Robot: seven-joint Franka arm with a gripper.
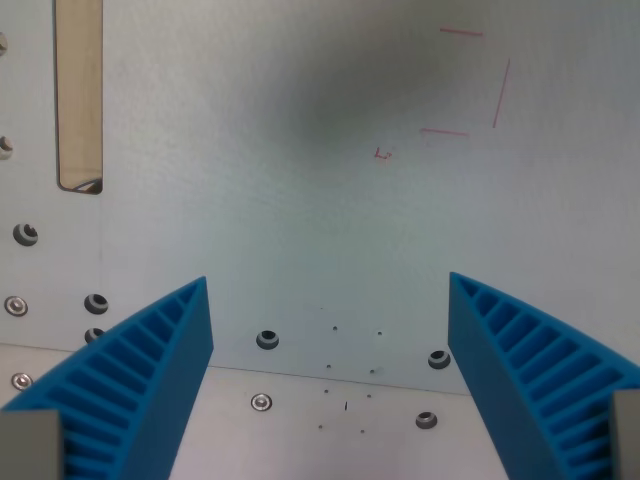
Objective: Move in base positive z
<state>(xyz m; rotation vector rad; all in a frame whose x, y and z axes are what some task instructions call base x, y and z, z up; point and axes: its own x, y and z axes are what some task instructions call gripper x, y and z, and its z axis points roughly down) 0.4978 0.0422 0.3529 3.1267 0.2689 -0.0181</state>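
Observation:
My gripper (pixel 330 290) is open and empty. Its two blue ribbed fingers (pixel 140 380) rise from the bottom corners of the wrist view, wide apart, with nothing between them. Below them lies a pale grey metal plate (pixel 300 200). A dark soft shadow falls on the plate at the top middle. Red pen lines (pixel 470 85) form a partial square at the upper right, with a small red mark (pixel 382 154) beside it.
A long rounded slot (pixel 79 95) showing a tan surface is cut in the plate at the upper left. Several screws and holes (pixel 267 340) dot the plate's lower part and left edge. A seam (pixel 330 378) crosses the plate low down.

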